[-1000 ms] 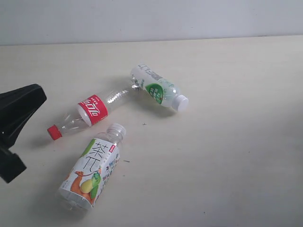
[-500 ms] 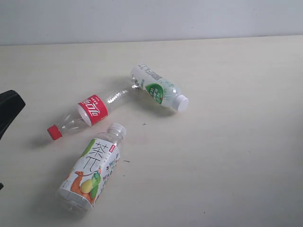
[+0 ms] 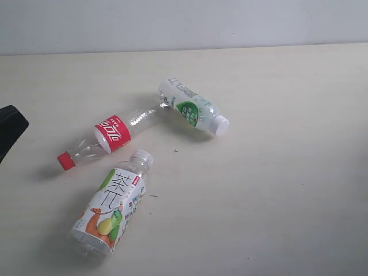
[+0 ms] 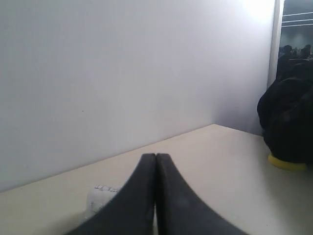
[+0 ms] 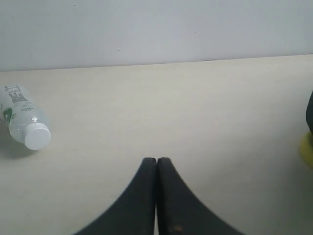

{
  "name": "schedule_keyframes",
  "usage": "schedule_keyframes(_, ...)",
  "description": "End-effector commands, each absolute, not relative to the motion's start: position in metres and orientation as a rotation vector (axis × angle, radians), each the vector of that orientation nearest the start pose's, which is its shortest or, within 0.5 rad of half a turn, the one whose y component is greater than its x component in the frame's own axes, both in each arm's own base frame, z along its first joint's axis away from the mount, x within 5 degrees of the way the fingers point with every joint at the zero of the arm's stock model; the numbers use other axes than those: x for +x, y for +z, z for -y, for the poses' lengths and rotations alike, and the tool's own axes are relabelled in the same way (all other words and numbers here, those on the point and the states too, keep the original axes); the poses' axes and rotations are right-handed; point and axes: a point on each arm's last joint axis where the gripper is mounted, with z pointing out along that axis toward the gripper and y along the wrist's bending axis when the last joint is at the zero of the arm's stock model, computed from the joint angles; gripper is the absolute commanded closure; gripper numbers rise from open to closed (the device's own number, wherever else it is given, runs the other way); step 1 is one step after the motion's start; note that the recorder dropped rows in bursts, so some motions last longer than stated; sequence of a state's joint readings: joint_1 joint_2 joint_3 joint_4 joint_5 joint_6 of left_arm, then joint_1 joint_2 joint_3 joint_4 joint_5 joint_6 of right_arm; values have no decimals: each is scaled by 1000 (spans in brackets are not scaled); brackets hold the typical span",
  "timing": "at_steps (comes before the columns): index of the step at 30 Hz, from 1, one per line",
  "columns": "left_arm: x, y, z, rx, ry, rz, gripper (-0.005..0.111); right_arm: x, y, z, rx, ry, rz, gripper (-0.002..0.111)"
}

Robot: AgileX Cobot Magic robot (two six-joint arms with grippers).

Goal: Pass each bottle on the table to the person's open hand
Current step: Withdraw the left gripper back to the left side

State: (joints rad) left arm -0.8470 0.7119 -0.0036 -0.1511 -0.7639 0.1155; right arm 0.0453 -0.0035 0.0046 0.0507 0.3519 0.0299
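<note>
Three bottles lie on their sides on the table [image 3: 276,172]. The clear one with a red label and red cap [image 3: 109,135] is left of centre. The white tea-label bottle [image 3: 112,204] lies nearer the front. The white-green one with a white cap [image 3: 192,107] lies behind them and also shows in the right wrist view [image 5: 22,122]. My left gripper [image 3: 23,122] pokes in at the far left edge, away from the bottles. Its fingers are shut and empty [image 4: 156,155]. My right gripper [image 5: 156,159] is shut on nothing and is absent from the exterior view. The person's hand is out of view.
A pale wall [image 3: 184,23] runs along the table's far edge. In the left wrist view a dark bulky shape [image 4: 288,117] with a yellow piece [image 4: 286,163] under it sits at the table's far side. A yellow sliver [image 5: 308,149] also shows in the right wrist view.
The left gripper has pulled back to the left in the exterior view, so only a small dark tip remains in frame. The bottles have not moved.
</note>
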Motion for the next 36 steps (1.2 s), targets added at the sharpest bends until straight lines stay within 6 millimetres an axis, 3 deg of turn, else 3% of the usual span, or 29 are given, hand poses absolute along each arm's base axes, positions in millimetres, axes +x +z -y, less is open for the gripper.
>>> schedule_keyframes(1,85,218,81,507,-630,-1406,106,53,182,-4,12,97,-1830,108)
schedule_keyframes(10,85,206,81,552,-597,-1527,106,53,182,-4,13,100,-1830,108)
schedule_keyframes(31,85,207,80,553,-599,-1517,106,53,182,-4,12,98,-1830,108)
schedule_keyframes(34,83,210,74,498,-625,-1522,106,53,182,-4,13,100,-1830,108)
schedule_keyframes(36,83,211,61,331,-649,-1575,106,53,182,-4,13,100,-1830,108)
